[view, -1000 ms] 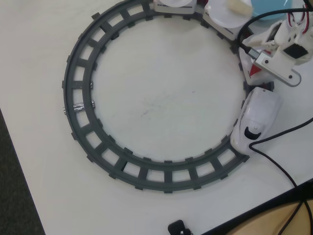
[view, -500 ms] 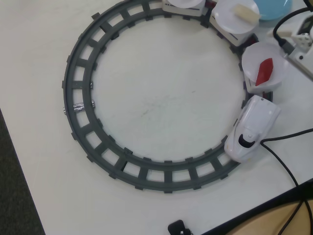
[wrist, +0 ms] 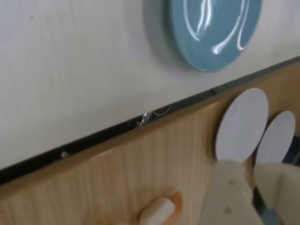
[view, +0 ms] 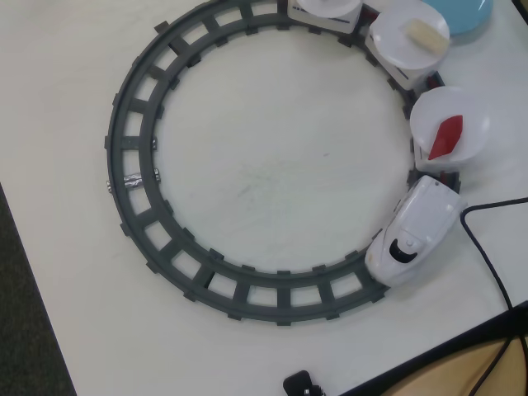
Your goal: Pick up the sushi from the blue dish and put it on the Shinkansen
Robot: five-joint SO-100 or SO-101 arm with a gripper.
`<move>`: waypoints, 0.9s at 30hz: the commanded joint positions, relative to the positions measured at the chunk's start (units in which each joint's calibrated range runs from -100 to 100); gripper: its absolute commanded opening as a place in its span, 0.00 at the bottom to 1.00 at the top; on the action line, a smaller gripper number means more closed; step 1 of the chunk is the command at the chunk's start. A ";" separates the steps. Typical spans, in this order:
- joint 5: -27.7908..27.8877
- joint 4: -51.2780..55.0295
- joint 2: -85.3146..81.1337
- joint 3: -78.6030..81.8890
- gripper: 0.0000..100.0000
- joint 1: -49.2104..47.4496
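The red sushi (view: 446, 136) lies on the round white plate (view: 429, 115) of the car right behind the Shinkansen locomotive (view: 417, 231), at the right of the track in the overhead view. The blue dish (view: 464, 13) is at the top right corner; in the wrist view it (wrist: 211, 28) is empty. My gripper (wrist: 268, 112) shows only in the wrist view, at the lower right, beyond the table's edge over a wooden surface. Its two round white pads (wrist: 241, 124) stand close together with nothing between them.
The dark grey circular track (view: 132, 165) fills the table's middle. A pale beige piece (view: 422, 35) sits on another car's plate. A black cable (view: 487, 239) runs by the locomotive. A beige-and-orange toy piece (wrist: 159, 210) lies on the wooden surface past the table's black edge (wrist: 93, 140).
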 commanded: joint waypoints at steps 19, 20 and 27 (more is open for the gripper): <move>4.27 -6.25 -48.01 58.01 0.03 -6.11; 4.27 -5.99 -48.01 57.92 0.03 -6.11; 4.27 -5.91 -48.01 57.92 0.02 -6.11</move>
